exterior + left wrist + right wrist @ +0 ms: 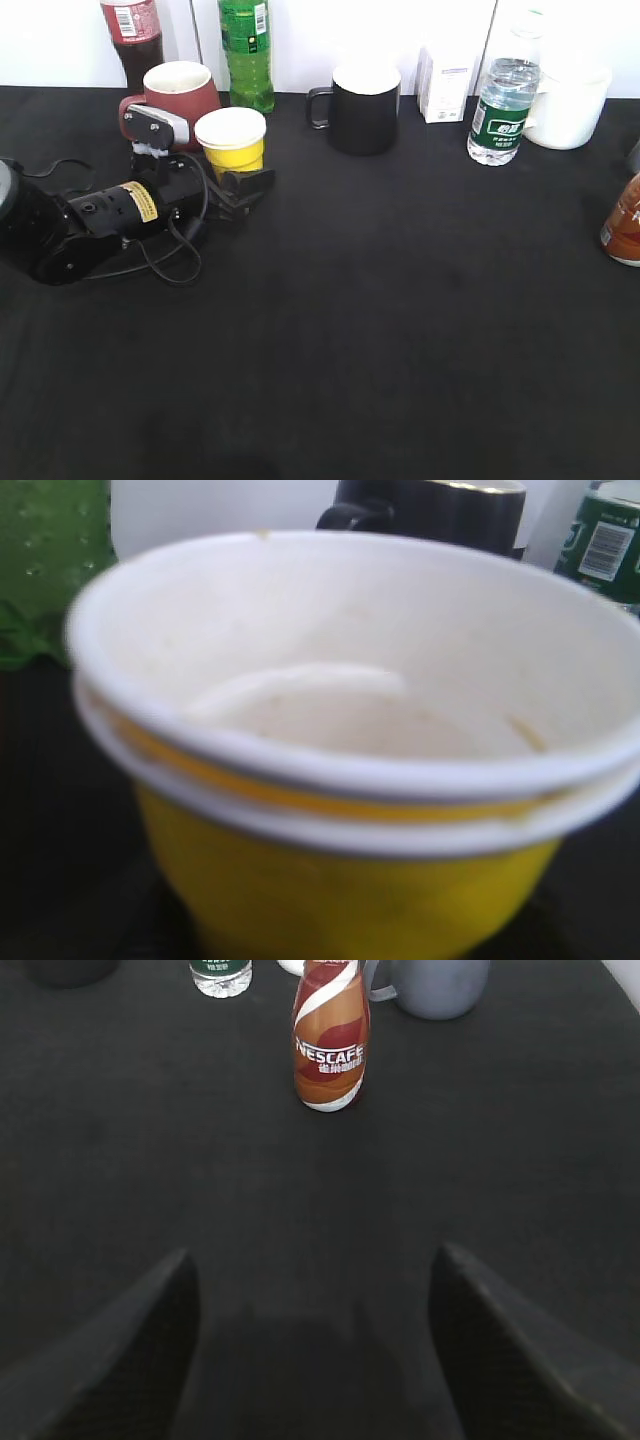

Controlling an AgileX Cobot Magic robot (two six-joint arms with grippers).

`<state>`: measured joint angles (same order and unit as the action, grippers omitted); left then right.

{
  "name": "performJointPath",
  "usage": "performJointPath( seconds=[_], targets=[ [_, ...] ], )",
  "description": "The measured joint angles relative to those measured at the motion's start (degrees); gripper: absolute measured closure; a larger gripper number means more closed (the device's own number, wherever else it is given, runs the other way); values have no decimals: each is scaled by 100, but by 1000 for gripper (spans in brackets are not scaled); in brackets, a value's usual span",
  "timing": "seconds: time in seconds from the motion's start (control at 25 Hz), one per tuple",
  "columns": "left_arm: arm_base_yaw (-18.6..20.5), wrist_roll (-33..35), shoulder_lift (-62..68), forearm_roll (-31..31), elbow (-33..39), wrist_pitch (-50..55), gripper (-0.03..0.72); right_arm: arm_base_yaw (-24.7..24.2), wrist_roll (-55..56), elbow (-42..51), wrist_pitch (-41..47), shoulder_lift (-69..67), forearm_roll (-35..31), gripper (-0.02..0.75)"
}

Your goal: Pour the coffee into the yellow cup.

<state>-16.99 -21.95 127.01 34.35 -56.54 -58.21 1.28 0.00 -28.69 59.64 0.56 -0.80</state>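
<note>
The yellow cup [232,140], white inside, stands upright at the back left of the black table. It fills the left wrist view [350,880] and looks empty. My left gripper [247,185] lies low on the table with its jaws at the cup's base; the fingers show in front of the cup, but I cannot tell whether they press on it. The brown Nescafe coffee bottle [622,225] stands at the right edge and shows upright in the right wrist view [331,1045]. My right gripper [315,1270] is open and empty, well short of the bottle.
A red mug [180,90], a green bottle [247,50] and a cola bottle [132,30] stand right behind the cup. A black mug [362,105], white box [445,85], water bottle [500,110] and white mug [568,105] line the back. A grey mug [438,982] stands beyond the coffee bottle.
</note>
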Motion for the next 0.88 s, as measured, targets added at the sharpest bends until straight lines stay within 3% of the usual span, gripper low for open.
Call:
performJointPath(
  seconds=[0.16,0.32,0.6,0.88],
  targets=[
    [0,-40,18,120,0,-175,198,0,0,0,0,0,0,177],
    [0,-65,-367,1117,5,-80,202,0,0,0,0,0,0,177],
    [-171,-955,-823,2527,5,-377,205,0,0,0,0,0,0,177],
    [-250,-966,-823,2767,5,-308,205,0,0,0,0,0,0,177]
  ],
)
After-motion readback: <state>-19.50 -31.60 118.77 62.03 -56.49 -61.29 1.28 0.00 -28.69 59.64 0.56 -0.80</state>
